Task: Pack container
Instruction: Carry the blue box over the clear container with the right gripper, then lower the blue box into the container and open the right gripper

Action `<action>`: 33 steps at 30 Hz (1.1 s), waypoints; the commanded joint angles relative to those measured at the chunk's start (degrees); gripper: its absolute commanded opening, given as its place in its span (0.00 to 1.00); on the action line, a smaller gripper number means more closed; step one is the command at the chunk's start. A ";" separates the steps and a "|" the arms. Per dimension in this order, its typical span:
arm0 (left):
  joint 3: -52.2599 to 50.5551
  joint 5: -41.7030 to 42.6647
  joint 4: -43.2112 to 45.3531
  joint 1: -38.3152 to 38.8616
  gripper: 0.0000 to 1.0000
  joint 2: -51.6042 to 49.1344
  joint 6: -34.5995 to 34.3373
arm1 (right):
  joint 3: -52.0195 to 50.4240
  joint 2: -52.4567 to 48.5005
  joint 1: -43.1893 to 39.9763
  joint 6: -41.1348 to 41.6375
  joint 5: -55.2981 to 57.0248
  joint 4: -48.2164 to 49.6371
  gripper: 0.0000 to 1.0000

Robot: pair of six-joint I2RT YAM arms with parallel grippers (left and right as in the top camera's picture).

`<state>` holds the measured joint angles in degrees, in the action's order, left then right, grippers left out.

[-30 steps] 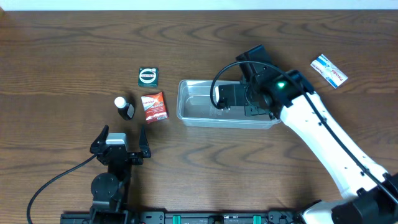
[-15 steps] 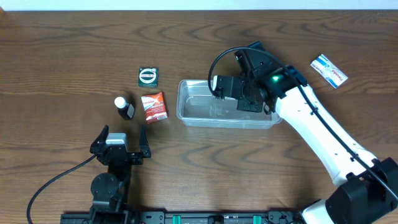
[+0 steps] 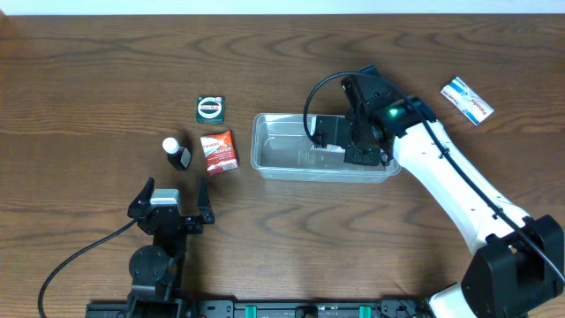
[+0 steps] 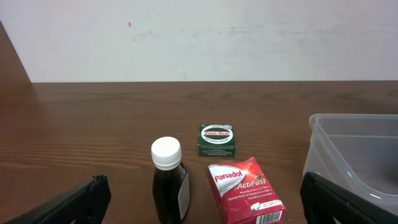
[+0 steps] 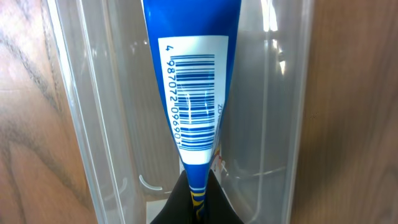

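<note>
The container (image 3: 278,148) is a clear shallow tub in the middle of the table. My right gripper (image 3: 342,144) hovers over its right half, shut on the crimped end of a blue tube (image 5: 193,93) with a white barcode label. In the right wrist view the tube hangs down into the container (image 5: 273,112), its end pinched in my right gripper (image 5: 198,196). The overhead view hides the tube under the wrist. My left gripper (image 3: 174,190) rests open near the table's front left, holding nothing. In the left wrist view my left gripper (image 4: 202,208) faces the loose items.
Left of the tub are a dark bottle with a white cap (image 3: 177,152) (image 4: 169,183), a red Panadol box (image 3: 219,151) (image 4: 245,190) and a green tin (image 3: 209,108) (image 4: 217,139). A blue-and-white packet (image 3: 466,100) lies at the far right.
The right wrist has swung a little over the container's right half, first toward the far side, then back, still gripping the tube. The left arm has not moved.
</note>
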<state>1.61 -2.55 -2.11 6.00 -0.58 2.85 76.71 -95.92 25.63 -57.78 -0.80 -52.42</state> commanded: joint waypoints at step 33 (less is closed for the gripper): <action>-1.38 -0.87 -1.86 -0.35 0.98 0.35 0.35 | -9.38 -0.11 -2.64 -6.21 -1.18 12.35 0.99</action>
<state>1.61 -2.52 -2.11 6.00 -0.58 2.85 67.42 -96.16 23.46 -63.77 -1.56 -40.36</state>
